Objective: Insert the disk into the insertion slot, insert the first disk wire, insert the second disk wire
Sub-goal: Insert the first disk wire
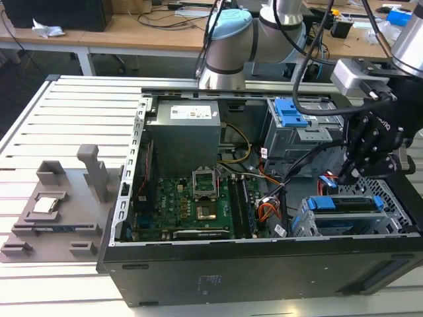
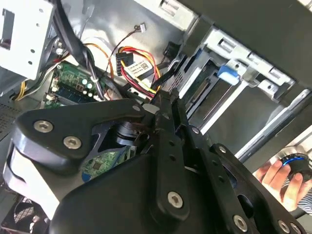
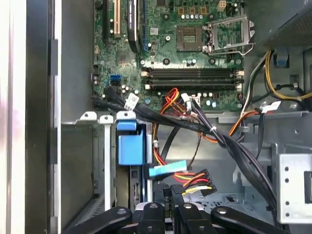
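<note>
Hovering beside insertion slot [image 1: 301, 226] with disk [image 1: 344, 203] seated, end effector [image 1: 344, 177] pinched narrow at black wire plug [image 3: 197, 174].

The disk [image 1: 344, 203] hides mostly inside the insertion slot [image 1: 305, 224]. The second wrist view's edge cuts off a hand [image 2: 273, 176].

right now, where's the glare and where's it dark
Exterior view: even light, the table bright, the black side panel dark. First wrist view: a white strip at one edge washed out, the motherboard well lit. Second wrist view: glare on the grey case wall, the gripper in shadow.
</note>
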### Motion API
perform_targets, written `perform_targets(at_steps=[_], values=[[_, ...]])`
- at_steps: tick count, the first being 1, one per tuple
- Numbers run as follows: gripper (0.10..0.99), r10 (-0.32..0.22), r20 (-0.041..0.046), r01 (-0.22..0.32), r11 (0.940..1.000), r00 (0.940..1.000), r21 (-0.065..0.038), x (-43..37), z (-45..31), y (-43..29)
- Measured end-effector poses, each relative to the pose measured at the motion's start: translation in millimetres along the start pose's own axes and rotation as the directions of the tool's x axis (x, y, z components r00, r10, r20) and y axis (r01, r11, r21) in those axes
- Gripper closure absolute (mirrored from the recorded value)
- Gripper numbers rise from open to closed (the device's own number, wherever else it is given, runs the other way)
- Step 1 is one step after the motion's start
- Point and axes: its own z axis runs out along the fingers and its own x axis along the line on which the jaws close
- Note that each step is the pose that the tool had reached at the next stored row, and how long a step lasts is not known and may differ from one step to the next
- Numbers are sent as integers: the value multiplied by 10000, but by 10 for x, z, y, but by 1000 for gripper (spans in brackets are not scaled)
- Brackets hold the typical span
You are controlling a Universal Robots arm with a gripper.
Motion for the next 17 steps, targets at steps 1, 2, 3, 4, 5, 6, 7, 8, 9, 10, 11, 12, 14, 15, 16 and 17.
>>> perform_targets(at_steps=[1, 2, 3, 4, 5, 6, 7, 8, 9, 10, 11, 12, 14, 15, 16, 17], values=[[914, 0, 0, 0, 10000, 10000, 0, 11, 3, -33], [914, -1, 0, 1, 10000, 10000, -1, 24, 6, -51], [914, -2, -1, 2, 10000, 10000, -2, 67, 12, -85], [914, 0, -1, 0, 10000, 10000, -2, 133, 20, -96], [914, 1, 0, -1, 10000, 10000, -2, 199, 30, -100], [914, 0, 0, 0, 10000, 10000, -2, 232, 37, -104], [914, -2, 2, 2, 10000, 10000, -2, 242, 44, -109], [914, -2, 1, 2, 10000, 10000, -2, 242, 55, -122], [914, -1, -1, 1, 10000, 10000, -2, 242, 58, -130], [914, -1, 0, 1, 10000, 10000, -2, 242, 62, -139], [914, 0, -2, 0, 10000, 10000, -2, 241, 66, -144], [914, 1, -1, -1, 10000, 10000, -2, 238, 72, -145], [914, 3, -1, -3, 10000, 10000, -2, 226, 78, -146], [914, 7, 1, -7, 10000, 10000, -2, 220, 80, -146], [914, 9, 1, -9, 10000, 10000, -2, 220, 81, -146], [914, 11, -1, -11, 10000, 10000, -3, 220, 81, -146]])
